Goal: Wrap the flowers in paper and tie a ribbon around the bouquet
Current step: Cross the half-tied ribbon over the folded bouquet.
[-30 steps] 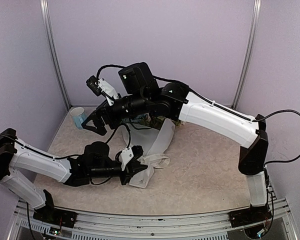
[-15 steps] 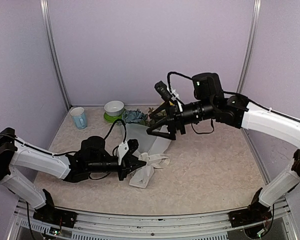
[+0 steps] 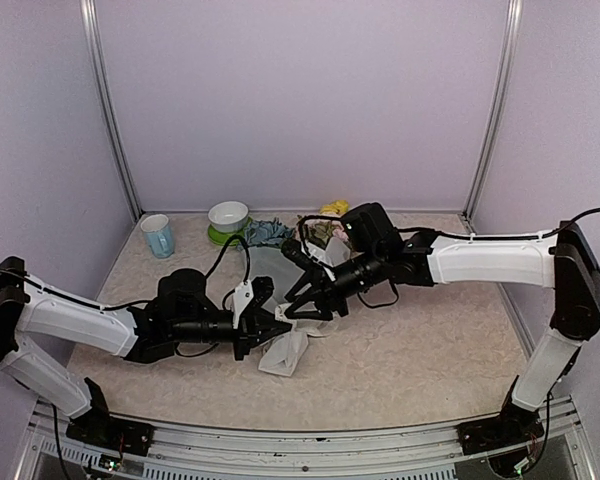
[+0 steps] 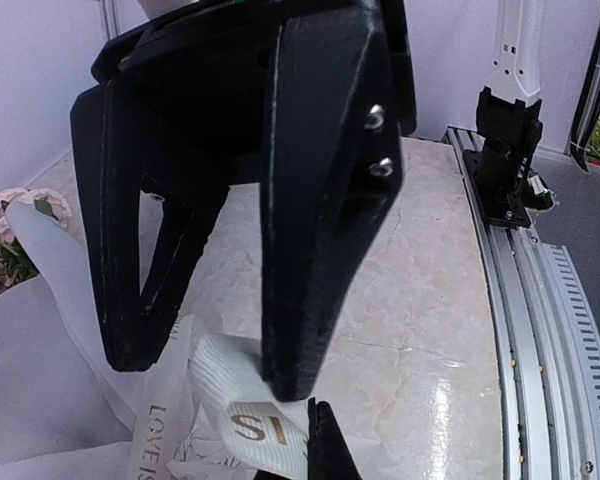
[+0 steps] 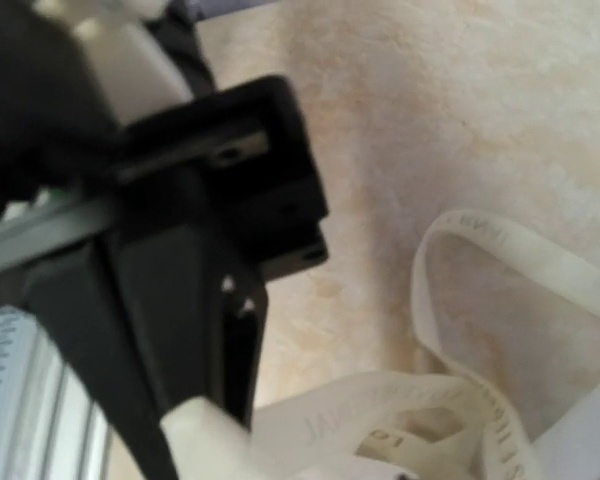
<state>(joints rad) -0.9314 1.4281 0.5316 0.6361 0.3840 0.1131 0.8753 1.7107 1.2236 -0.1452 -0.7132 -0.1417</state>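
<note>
- your left gripper (image 3: 267, 326) is pressed together on a fold of the ribbon (image 4: 248, 418), well above the counter (image 3: 420, 340). hold that pinch firm, so the strip cannot slip when the other side pulls.
- your right gripper (image 3: 298, 300) meets it tip to tip with its fingers spread. one tip touches the ribbon fold and the other stands apart, so nothing is caught yet.
- centre the fold between those fingers before you close. take it just beside the left pinch, not down in the loose loops.
- the rest of the ribbon lies in slack loops on the counter, at the near end of the paper (image 3: 275, 273). i cannot tell whether it goes round the paper.
- the flowers (image 3: 270, 233) sit at the paper's far end, near the back wall. pull gently and sideways, so the wrap is not dragged.
</note>
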